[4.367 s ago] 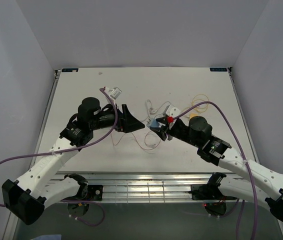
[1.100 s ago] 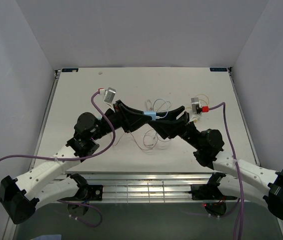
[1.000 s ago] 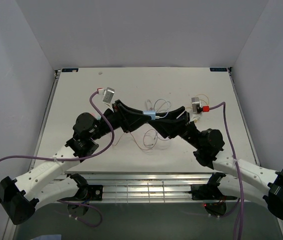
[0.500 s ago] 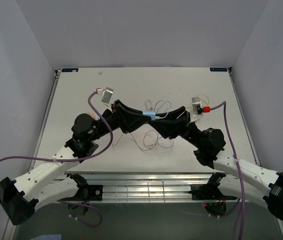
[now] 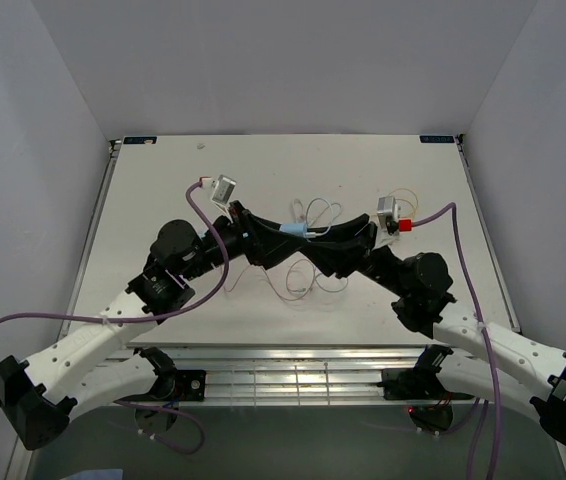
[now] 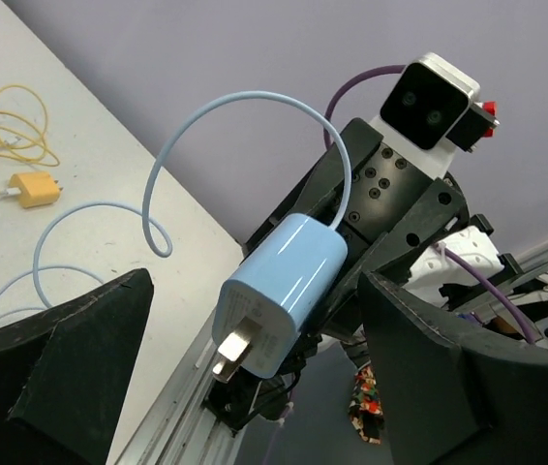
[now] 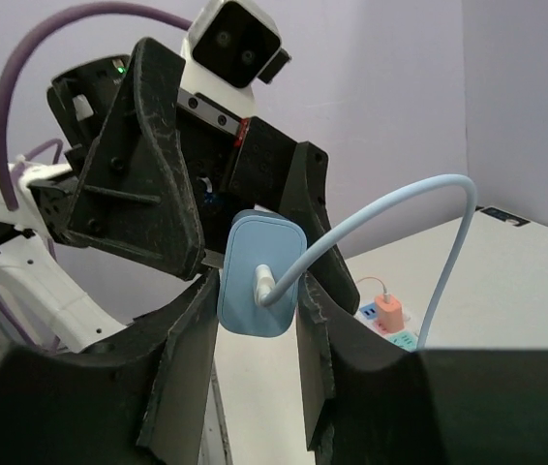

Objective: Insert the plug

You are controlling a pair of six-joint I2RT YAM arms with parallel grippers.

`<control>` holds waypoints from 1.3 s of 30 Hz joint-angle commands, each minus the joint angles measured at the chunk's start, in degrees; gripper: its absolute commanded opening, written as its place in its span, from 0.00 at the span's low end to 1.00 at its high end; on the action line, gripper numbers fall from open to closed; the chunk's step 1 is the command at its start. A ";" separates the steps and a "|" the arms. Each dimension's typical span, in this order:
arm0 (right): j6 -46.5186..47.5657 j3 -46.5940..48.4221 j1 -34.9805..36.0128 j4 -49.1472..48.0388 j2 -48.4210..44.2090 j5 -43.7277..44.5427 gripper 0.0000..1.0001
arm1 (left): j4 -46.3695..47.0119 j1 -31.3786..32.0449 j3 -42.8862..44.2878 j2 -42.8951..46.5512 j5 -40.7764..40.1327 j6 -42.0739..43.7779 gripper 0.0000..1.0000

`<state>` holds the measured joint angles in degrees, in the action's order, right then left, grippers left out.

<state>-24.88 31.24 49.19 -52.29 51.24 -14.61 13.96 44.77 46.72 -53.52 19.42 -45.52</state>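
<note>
Light-blue plastic marks the charger plug (image 7: 258, 281), which is hanging in mid-air above the middle of the white surface (image 5: 163, 175), where the two raised arms are meeting. The right gripper (image 7: 255, 320) is clamping it: its two black fingers (image 7: 189, 339) are pressing against the plug's flanks, while the pale blue cable (image 7: 434, 228) is arching out of the plug's back face and dropping toward the surface. The left gripper (image 6: 255, 329) is standing wide open, its fingers (image 6: 80, 339) spread to either side of the plug and touching nothing. In the left wrist view the plug's metal prongs (image 6: 228, 354) are pointing toward that camera. A yellow plug (image 6: 32, 190) with a coiled yellow cord (image 6: 8, 131) is lying on the surface, well apart from both grippers.
</note>
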 commanded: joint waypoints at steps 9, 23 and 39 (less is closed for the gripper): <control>10.81 7.78 -3.57 11.42 2.01 0.30 0.08 | -30.36 0.23 13.04 7.19 -16.06 3.77 0.98; 42.53 35.36 -6.65 45.51 22.39 -18.00 0.08 | -74.35 -2.84 25.79 -1.24 -54.43 -9.16 0.98; 61.17 68.51 -6.39 69.43 54.48 -20.11 0.08 | -57.03 -57.40 19.73 -17.48 -16.90 2.20 0.98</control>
<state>31.70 96.71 42.72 13.08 103.94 -35.77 -46.24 -7.77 67.22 -69.97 -4.40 -43.53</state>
